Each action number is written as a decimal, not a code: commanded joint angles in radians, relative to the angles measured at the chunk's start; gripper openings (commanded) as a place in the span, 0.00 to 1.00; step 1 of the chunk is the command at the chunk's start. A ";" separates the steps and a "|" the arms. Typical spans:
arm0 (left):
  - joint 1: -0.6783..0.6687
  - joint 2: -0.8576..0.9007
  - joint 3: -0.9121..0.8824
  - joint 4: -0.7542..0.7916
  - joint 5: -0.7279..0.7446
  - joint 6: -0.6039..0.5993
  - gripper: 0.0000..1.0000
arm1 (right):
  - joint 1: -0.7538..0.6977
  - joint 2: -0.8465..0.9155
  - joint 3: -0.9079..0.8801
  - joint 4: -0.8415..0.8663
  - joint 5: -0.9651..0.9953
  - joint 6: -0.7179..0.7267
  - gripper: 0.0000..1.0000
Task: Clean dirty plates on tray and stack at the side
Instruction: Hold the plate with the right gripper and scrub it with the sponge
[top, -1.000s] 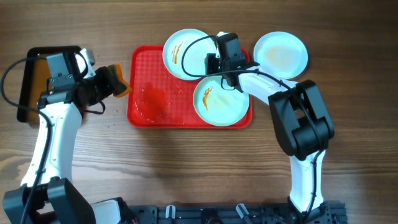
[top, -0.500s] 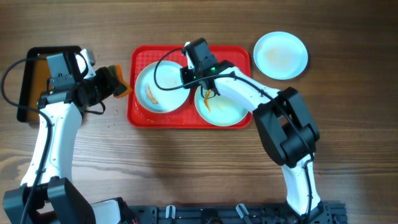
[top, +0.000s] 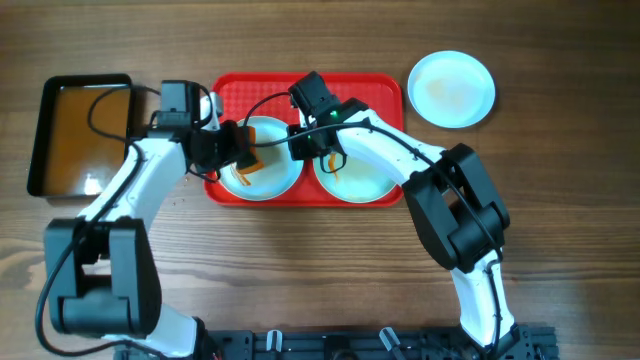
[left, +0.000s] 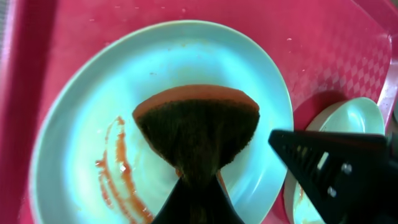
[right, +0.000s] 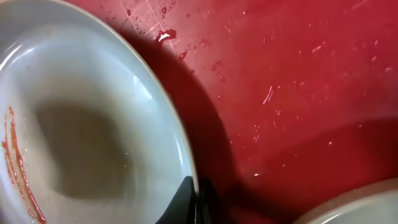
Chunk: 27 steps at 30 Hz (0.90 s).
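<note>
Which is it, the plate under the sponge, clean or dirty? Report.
Dirty: the plate shows orange sauce streaks beside the sponge.

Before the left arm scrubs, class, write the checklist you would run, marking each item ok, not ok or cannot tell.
1. The left gripper holds the sponge: ok.
2. The right gripper pinches the left plate at its rim: ok.
3. The left plate sits within the tray: ok.
4. The sponge touches the plate: cannot tell.
5. The plate is free of sauce streaks: not ok.
</note>
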 joint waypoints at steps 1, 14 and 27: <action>-0.045 0.050 -0.001 0.020 0.013 -0.030 0.04 | 0.002 0.020 0.004 -0.014 -0.010 0.143 0.05; -0.102 0.171 0.000 -0.018 -0.605 -0.051 0.04 | 0.003 0.020 0.004 -0.025 0.045 0.175 0.04; -0.119 -0.002 0.052 0.008 -0.464 -0.034 0.04 | 0.003 0.020 0.004 -0.017 0.060 0.177 0.04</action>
